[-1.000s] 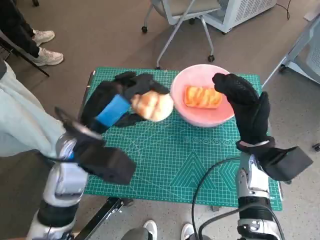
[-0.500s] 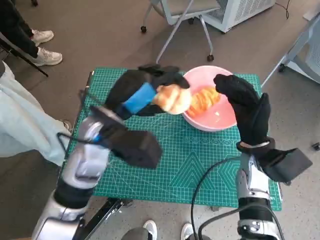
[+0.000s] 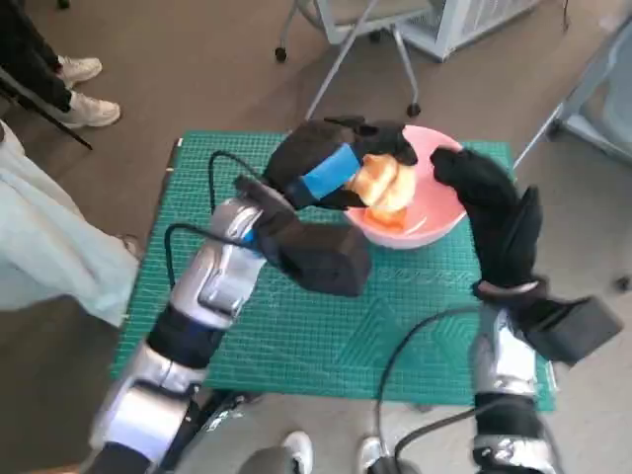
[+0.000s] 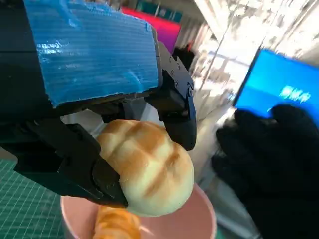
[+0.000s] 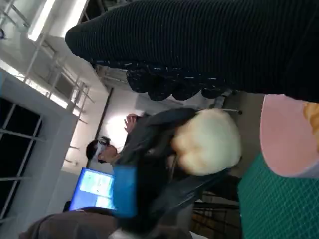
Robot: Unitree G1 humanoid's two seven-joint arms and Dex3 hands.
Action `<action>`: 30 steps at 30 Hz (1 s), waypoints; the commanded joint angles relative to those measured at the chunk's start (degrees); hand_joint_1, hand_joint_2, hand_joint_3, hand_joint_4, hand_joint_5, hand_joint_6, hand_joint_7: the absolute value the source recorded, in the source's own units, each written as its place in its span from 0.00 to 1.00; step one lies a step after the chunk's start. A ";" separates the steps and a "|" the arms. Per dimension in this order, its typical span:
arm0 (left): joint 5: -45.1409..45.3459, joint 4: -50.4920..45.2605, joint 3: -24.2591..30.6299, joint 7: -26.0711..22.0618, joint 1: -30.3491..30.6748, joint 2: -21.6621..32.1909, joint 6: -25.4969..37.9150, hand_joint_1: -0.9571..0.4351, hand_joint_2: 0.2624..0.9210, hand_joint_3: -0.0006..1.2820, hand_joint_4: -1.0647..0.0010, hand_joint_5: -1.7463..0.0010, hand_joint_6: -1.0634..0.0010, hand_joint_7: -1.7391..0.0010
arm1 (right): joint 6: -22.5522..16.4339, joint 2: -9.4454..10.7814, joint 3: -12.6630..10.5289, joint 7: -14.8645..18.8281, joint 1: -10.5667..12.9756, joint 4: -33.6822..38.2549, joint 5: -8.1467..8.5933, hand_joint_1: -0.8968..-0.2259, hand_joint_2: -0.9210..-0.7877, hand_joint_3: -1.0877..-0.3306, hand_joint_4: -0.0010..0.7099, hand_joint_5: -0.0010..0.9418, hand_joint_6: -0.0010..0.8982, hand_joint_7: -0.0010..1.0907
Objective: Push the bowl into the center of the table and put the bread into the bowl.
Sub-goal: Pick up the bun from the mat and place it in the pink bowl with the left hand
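Bread roll [image 3: 383, 184] up over the pink bowl [image 3: 434, 219], clamped in the left hand [image 3: 331, 166]; an orange piece [image 3: 387, 219] lies in the bowl, which sits at the green mat's [image 3: 326, 326] far edge; right hand [image 3: 494, 212] empty, fingers extended beside the rim

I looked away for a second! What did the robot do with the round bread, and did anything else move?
The left hand carried the round bun across the green mat, from beside the pink bowl to over it, and still holds it. The bowl shifted a little. The orange bread stays inside the bowl, and the right hand stays at its rim.
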 commanded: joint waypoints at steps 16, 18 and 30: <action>1.73 33.15 -4.56 8.99 -15.51 -8.19 -5.41 0.69 1.00 0.08 0.40 0.34 0.46 0.27 | 0.12 0.11 -0.37 -1.86 2.86 -1.12 -0.87 0.35 0.00 0.42 0.24 0.00 0.09 0.44; 1.54 34.29 -4.69 9.29 -15.84 -8.47 -5.81 0.69 1.00 0.09 0.39 0.33 0.46 0.27 | 0.10 0.10 -0.36 -1.94 2.98 -1.24 -0.88 0.35 0.00 0.42 0.24 0.00 0.09 0.44; 0.45 37.31 -4.87 4.23 -16.08 -9.28 -4.38 0.50 0.99 0.06 0.72 0.92 0.69 0.87 | -0.03 -0.31 -0.51 -2.60 3.86 -2.30 -1.11 0.36 0.00 0.40 0.24 0.00 0.08 0.46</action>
